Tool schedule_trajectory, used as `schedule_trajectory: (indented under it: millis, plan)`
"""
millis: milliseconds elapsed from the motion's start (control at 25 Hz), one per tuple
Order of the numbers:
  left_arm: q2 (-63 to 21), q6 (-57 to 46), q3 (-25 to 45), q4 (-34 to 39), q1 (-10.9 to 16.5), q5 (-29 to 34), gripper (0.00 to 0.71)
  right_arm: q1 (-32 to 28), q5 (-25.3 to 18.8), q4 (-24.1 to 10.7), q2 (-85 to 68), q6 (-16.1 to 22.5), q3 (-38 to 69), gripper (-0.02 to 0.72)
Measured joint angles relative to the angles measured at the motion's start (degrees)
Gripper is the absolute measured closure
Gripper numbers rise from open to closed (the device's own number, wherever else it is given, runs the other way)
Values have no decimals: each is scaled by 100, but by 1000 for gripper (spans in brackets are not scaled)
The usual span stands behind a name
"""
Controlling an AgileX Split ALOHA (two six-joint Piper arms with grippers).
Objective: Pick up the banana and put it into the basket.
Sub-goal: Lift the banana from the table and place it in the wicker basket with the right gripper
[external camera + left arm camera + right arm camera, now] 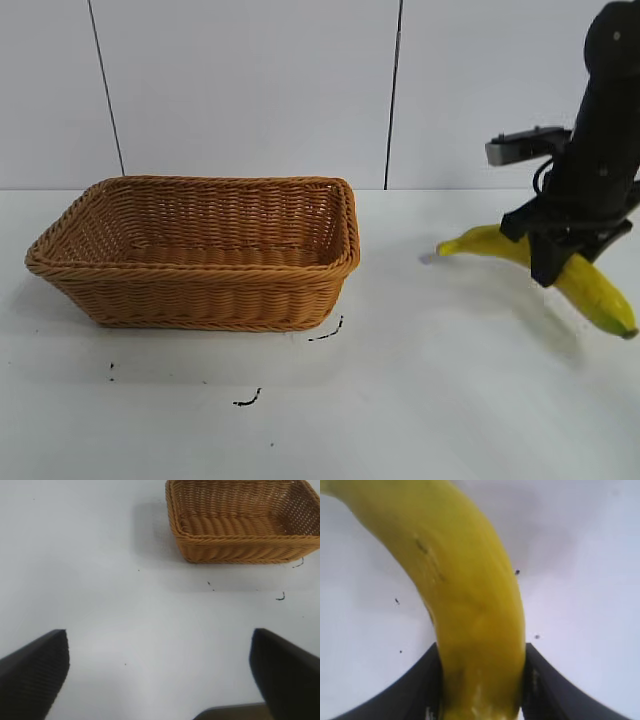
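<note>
The basket (200, 250) sits on the white table (420, 400) and serves as the landmark here. Well to its right in the exterior view, the right gripper (563, 250) has its two dark fingers pressed against the sides of the banana (590, 285), clamped near the fruit's middle. The banana lies tilted: its narrower end (448, 246) points toward the basket, and its other end (628, 332) reaches away from the basket, lower in the frame. A shadow lies on the table beneath the fruit, so it seems to be lifted clear of the surface, though the exterior view does not settle that.

In the right wrist view the banana (465, 605) fills the space between the fingers (420, 690), its yellow skin marked with a few small dark specks.

The left gripper (160, 680) hangs above bare table on the basket's far side from the banana, its fingers (35, 675) spread wide apart with nothing between them. From its wrist view the basket (240, 550) lies well ahead and holds nothing. A few small dark marks (250, 399) dot the table just in front of the basket.
</note>
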State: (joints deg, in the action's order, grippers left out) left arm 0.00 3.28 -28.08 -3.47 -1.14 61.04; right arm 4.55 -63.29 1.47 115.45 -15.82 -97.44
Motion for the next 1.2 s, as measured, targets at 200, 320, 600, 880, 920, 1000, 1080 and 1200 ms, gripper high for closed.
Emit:
schedule_trajectory:
  millis: [200,320,600,880,920,1000,1080,1200]
  plan:
    - [0,0,0,0,0,0,15,165,-407,-33,0,-184,-755,388]
    - [0,0,0,0,0,0,15,398,-505,-33,0,-426,-1003,388]
    - [0,0,0,0,0,0,15,1170,-339,-38,116,-909,-1453,388]
    - [0,0,0,0,0,0,15,2171,-188,-62,786,-1495,-2285,388]
    - [0,0,0,0,0,0,15,2319,-154,-62,892,-1549,-2378,388]
    - [0,0,0,0,0,0,15,2587,-6,-75,1058,-1657,-2558,388]
    - [0,0,0,0,0,0,15,2810,182,-80,1205,-1737,-2632,388]
    - [0,0,0,0,0,0,15,3104,639,-95,1400,-1872,-2637,388]
